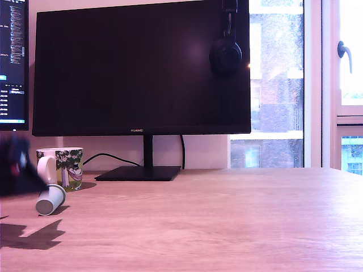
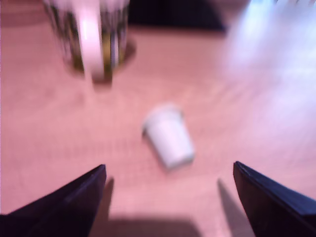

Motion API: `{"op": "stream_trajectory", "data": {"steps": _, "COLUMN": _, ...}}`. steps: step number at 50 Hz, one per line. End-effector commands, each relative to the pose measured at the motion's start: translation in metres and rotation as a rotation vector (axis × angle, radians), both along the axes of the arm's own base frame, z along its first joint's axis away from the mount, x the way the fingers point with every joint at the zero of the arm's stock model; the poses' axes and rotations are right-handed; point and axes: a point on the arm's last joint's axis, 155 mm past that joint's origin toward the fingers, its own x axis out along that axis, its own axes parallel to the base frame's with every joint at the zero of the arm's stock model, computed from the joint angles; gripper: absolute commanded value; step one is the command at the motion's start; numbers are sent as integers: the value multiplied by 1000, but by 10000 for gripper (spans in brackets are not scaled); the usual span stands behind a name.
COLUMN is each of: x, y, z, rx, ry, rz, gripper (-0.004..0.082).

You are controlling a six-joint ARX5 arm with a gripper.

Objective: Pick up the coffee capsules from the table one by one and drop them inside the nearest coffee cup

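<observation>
- A pale capsule (image 1: 51, 199) lies tipped on the tabletop (image 1: 227, 221), lower left of the exterior frame, just beside the coffee cup (image 1: 61, 168).
- The pincer (image 2: 169, 197), spread and empty, seems to hover near it; the wrist view is blurred.

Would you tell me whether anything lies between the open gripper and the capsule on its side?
Nothing: in the wrist view only bare table separates the gripper from the capsule.

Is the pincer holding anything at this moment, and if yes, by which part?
Nothing is held. The pincer is open, and the capsule lies on its side on the table, apart from both fingers, near the cup.
</observation>
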Motion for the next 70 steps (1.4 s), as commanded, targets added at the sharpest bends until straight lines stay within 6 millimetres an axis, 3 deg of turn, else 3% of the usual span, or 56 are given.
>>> {"op": "stream_trajectory", "data": {"steps": 1, "x": 12, "y": -6, "z": 9, "rx": -16, "ry": -30, "rz": -3, "gripper": 747}}
{"op": "stream_trajectory", "data": {"steps": 23, "x": 39, "y": -27, "z": -5, "rx": -5, "ry": 9, "rz": -53, "gripper": 744}}
{"op": "stream_trajectory", "data": {"steps": 34, "x": 43, "y": -30, "z": -8, "rx": -3, "ry": 19, "rz": -57, "gripper": 727}}
{"op": "stream_trajectory", "data": {"steps": 42, "x": 42, "y": -29, "z": -9, "rx": -1, "ry": 24, "rz": -57, "gripper": 558}}
{"op": "stream_trajectory", "data": {"steps": 48, "x": 41, "y": -30, "z": -10, "rx": -3, "ry": 27, "rz": -63, "gripper": 292}}
{"op": "stream_trajectory", "data": {"steps": 51, "x": 41, "y": -30, "z": -10, "rx": -3, "ry": 28, "rz": -64, "gripper": 202}}
{"op": "stream_trajectory", "data": {"steps": 60, "x": 40, "y": -33, "z": -10, "rx": -10, "ry": 30, "rz": -81, "gripper": 104}}
{"op": "stream_trajectory", "data": {"steps": 70, "x": 40, "y": -34, "z": -9, "rx": -10, "ry": 28, "rz": -81, "gripper": 68}}
